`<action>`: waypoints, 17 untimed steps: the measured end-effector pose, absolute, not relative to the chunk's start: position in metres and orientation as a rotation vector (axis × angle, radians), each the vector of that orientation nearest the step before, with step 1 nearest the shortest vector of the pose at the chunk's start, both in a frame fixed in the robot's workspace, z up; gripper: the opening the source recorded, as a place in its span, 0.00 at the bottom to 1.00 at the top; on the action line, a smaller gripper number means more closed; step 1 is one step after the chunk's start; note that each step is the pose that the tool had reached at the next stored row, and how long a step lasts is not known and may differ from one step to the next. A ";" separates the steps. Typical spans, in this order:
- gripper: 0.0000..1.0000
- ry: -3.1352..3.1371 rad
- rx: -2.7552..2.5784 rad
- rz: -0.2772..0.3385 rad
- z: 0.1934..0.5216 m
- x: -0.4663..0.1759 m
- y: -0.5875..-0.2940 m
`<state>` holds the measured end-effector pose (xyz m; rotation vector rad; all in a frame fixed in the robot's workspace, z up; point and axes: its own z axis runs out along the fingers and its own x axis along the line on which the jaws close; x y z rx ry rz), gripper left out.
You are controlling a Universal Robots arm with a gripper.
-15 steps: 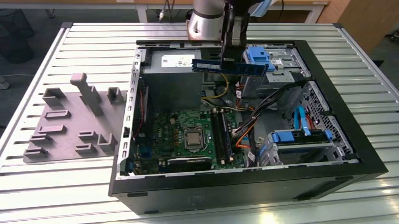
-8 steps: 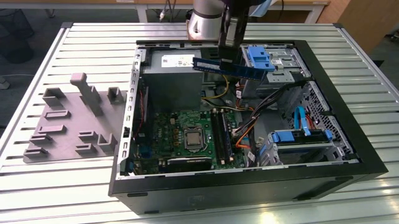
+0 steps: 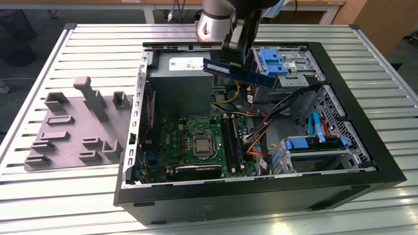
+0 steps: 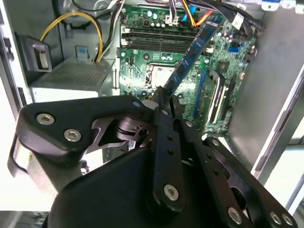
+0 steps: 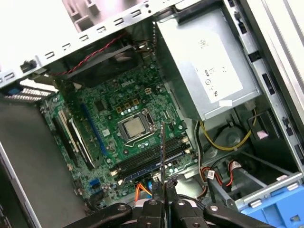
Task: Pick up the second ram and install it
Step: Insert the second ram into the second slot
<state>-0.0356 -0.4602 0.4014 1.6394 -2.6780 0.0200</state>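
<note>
The second ram [image 3: 251,76] is a long blue-green stick that hangs in the air above the open computer case, over the power supply and drive bay end. My gripper [image 3: 240,62] is shut on it near its middle. In the second wrist view the ram [image 4: 194,47] sticks out from my gripper [image 4: 161,95] over the motherboard [image 4: 142,66]. In the first wrist view the ram [image 5: 162,152] shows edge-on between the fingertips [image 5: 155,194], lined up above the black memory slots [image 5: 142,164]. In the exterior view, those slots [image 3: 232,142] lie on the motherboard [image 3: 189,139], well below the stick.
The black case wall [image 3: 261,191] rings the motherboard. Inside stand a grey power supply [image 3: 179,83], blue drive brackets [image 3: 274,61] [image 3: 313,143] and orange and yellow cables [image 3: 261,132]. A grey fixture block [image 3: 78,127] sits on the slatted table at the exterior view's left.
</note>
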 end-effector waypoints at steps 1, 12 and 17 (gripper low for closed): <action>0.14 -2.694 1.613 0.020 0.401 -0.036 -0.460; 0.14 -2.714 1.578 0.020 0.401 -0.036 -0.460; 0.14 -2.715 1.577 0.020 0.401 -0.036 -0.460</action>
